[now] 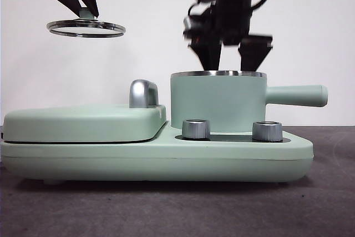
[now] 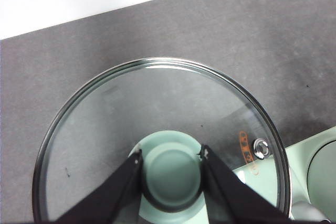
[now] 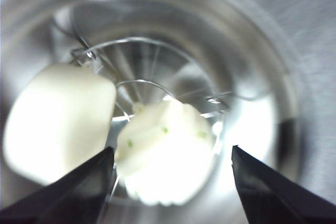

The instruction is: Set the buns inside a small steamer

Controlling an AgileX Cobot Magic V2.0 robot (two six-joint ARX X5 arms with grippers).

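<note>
The small steamer (image 1: 219, 101) stands uncovered on the right of the mint-green cooker base, its long handle (image 1: 294, 95) pointing right. Both buns lie inside on its wire rack: the smooth block (image 3: 58, 119) and, beside it, the ribbed one with green dots (image 3: 163, 153). My right gripper (image 1: 230, 64) hangs open with its fingertips just below the steamer's rim (image 3: 262, 77), holding nothing, its jaws spread around the ribbed bun without touching it. My left gripper (image 2: 172, 156) is high at the left, shut on the green knob (image 2: 172, 174) of the glass lid (image 1: 86, 27), which hangs level in the air.
A flat mint-green grill cover (image 1: 83, 123) with a chrome handle (image 1: 143, 94) fills the left half of the cooker base (image 1: 166, 159). Two steel knobs (image 1: 196, 129) (image 1: 267, 131) stand in front of the steamer. Dark tabletop lies all around, with a white wall behind.
</note>
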